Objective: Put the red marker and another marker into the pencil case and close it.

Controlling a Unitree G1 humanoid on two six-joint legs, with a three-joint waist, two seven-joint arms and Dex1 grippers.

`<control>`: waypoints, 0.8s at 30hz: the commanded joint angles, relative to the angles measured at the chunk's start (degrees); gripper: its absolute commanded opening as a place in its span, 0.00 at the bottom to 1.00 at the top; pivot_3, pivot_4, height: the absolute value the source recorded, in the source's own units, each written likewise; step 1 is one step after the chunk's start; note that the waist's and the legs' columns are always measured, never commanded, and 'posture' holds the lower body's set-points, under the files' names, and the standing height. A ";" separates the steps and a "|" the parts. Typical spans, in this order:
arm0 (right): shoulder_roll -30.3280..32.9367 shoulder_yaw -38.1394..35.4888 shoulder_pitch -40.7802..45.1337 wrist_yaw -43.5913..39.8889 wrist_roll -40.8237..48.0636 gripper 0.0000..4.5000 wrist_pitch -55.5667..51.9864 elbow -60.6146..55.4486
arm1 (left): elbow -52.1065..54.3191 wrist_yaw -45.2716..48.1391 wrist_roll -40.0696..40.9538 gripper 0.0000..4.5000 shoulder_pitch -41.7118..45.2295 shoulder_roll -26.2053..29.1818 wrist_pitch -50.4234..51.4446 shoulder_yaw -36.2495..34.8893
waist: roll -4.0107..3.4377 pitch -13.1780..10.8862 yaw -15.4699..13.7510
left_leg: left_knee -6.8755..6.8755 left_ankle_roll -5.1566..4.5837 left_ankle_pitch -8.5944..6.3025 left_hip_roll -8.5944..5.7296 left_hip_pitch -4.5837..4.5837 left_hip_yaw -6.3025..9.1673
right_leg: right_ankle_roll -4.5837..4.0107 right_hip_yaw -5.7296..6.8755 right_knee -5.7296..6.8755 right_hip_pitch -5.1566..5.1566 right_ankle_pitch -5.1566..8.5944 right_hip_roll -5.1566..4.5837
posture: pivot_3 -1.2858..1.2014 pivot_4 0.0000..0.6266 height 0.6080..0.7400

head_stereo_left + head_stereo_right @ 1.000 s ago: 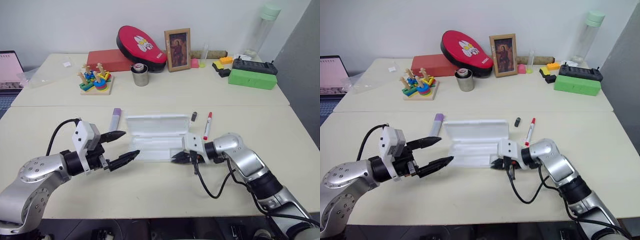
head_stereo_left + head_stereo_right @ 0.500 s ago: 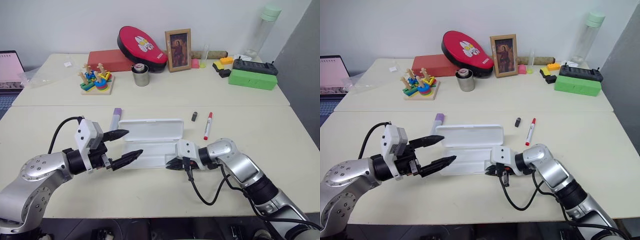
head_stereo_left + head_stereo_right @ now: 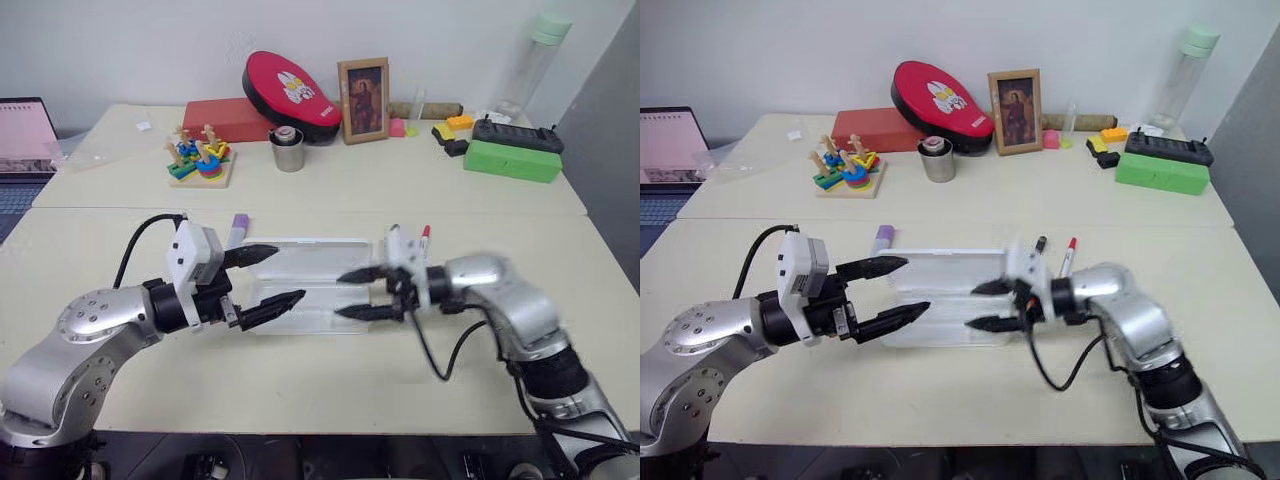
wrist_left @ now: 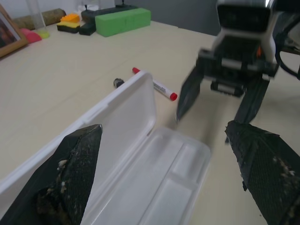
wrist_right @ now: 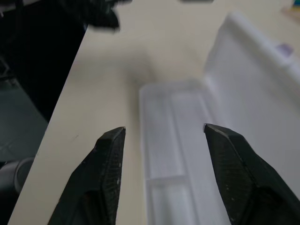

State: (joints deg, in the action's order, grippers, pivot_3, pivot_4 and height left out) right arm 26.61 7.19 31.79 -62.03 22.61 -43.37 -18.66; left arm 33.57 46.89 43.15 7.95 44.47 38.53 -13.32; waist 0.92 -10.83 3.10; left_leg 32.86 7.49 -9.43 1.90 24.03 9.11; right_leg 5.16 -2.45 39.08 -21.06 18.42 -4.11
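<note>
Left eye view first, taking the table from left to right: the left gripper [image 3: 272, 279] hovers with its fingers spread wide and empty over the left end of the pencil case [image 3: 300, 290]. The case lies open in the middle of the near table, its lid raised along the far side. The lilac marker [image 3: 236, 230] lies just beyond the case's far-left corner, close behind that gripper. The right gripper [image 3: 362, 293] hangs over the case's right end, fingers parted and holding nothing. The red marker [image 3: 424, 236] lies on the table just past this gripper, beside a small black cap [image 3: 393, 231].

The main risk, as I judge it, is the raised lid: a hand reaching over it for either marker could knock it shut or push the light case along the table. The two grippers face each other across the tray and could clash if both move inward. The red marker is round and may roll if nudged.

Room is good to the right of the red marker and along the near edge; the far table is crowded.
</note>
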 commanded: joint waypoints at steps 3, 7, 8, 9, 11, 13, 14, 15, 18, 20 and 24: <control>3.16 -12.48 0.17 12.89 1.44 0.92 -7.36 2.31 | -1.19 -1.84 2.34 1.00 7.51 -1.88 1.41 2.74 | 0.01 0.01 -0.36 | 0.00 0.00 0.00 0.00 0.00 0.00 | 0.00 0.01 0.00 0.01 0.00 0.00 | 0.52 0.24 1.00; 2.49 -13.38 -2.65 24.43 -2.73 0.99 -11.12 4.04 | -4.98 -2.25 1.07 1.00 14.53 -4.32 0.90 6.01 | 0.02 0.01 -0.59 | 0.01 0.00 0.00 0.00 0.03 -0.01 | 0.00 0.02 -0.01 -0.02 0.00 0.00 | 0.52 0.24 1.00; 1.69 -13.20 -3.24 26.99 -3.51 0.99 -12.27 3.69 | -6.00 -2.03 0.56 1.00 15.85 -4.73 0.60 6.87 | 0.02 0.01 -0.41 | 0.02 0.00 0.00 0.00 0.04 -0.03 | 0.00 -0.01 0.00 -0.03 0.00 0.00 | 0.52 0.24 1.00; 1.12 -12.76 -3.76 29.00 -4.18 0.99 -13.10 3.14 | -6.84 -1.82 0.20 1.00 16.81 -5.01 0.33 7.52 | 0.02 0.01 -0.05 | 0.01 -0.01 0.00 0.00 0.05 -0.05 | 0.00 -0.04 0.00 -0.07 0.00 0.00 | 0.52 0.24 1.00; -0.46 -11.70 -4.57 34.05 -6.45 0.99 -15.53 2.20 | -8.70 -1.23 -0.76 1.00 18.81 -5.85 -0.60 8.91 | 0.02 0.01 0.29 | 0.02 -0.01 0.01 0.00 0.04 -0.05 | -0.01 -0.05 0.03 -0.08 0.00 0.00 | 0.52 0.24 1.00; -4.07 -12.62 -4.21 41.52 -9.17 0.99 -19.12 2.38 | -10.83 -0.65 -2.24 1.00 21.14 -7.08 -1.87 10.63 | 0.01 0.01 0.46 | 0.01 -0.01 0.01 0.00 0.05 -0.06 | -0.01 -0.07 0.03 -0.11 0.00 0.01 | 0.52 0.24 1.00; -5.53 -12.63 -4.27 43.96 -9.93 0.99 -20.23 1.93 | -11.71 -0.24 -2.90 1.00 22.18 -7.65 -2.40 11.45 | 0.02 0.02 0.39 | 0.01 -0.01 0.01 0.00 0.06 -0.06 | -0.01 -0.07 0.03 -0.11 0.00 0.01 | 0.52 0.24 1.00; -8.06 -13.21 -4.21 46.69 -10.45 0.99 -21.83 1.09 | -12.62 0.16 -3.34 1.00 23.22 -8.41 -2.88 12.14 | 0.01 0.01 0.35 | 0.02 -0.01 0.01 0.00 0.06 -0.03 | -0.01 -0.04 0.04 -0.11 0.00 0.02 | 0.52 0.24 1.00; -13.66 -13.69 -3.98 53.42 -12.66 0.99 -25.37 0.56 | -14.93 1.80 -4.55 1.00 25.45 -9.92 -4.28 13.58 | 0.01 0.01 0.29 | 0.02 0.00 0.02 0.00 0.10 -0.04 | -0.01 -0.04 0.04 -0.12 0.00 0.02 | 0.52 0.24 1.00; -14.19 -12.83 -4.15 55.35 -14.06 0.99 -25.97 1.33 | -15.77 2.55 -5.18 1.00 26.05 -10.41 -4.93 13.95 | 0.01 0.01 0.22 | 0.01 0.00 0.01 0.00 0.10 -0.04 | -0.01 -0.04 0.02 -0.12 0.00 0.02 | 0.52 0.24 1.00; -13.10 -7.75 -5.67 56.68 -16.60 0.99 -26.19 3.75 | -16.82 3.30 -6.19 1.00 27.34 -11.49 -5.85 14.64 | 0.01 0.01 0.20 | 0.01 0.00 0.01 0.00 0.11 -0.04 | -0.01 -0.03 0.02 -0.12 0.00 0.02 | 0.52 0.24 1.00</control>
State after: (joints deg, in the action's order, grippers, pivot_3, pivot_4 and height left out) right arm 12.73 -3.22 26.93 -6.51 7.72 -69.34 -15.17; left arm 15.94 49.55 37.53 33.72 33.52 34.28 1.12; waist 0.93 -10.82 3.30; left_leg 32.86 7.49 -9.41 1.90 24.13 9.07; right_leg 5.15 -2.48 39.11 -21.18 18.41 -4.10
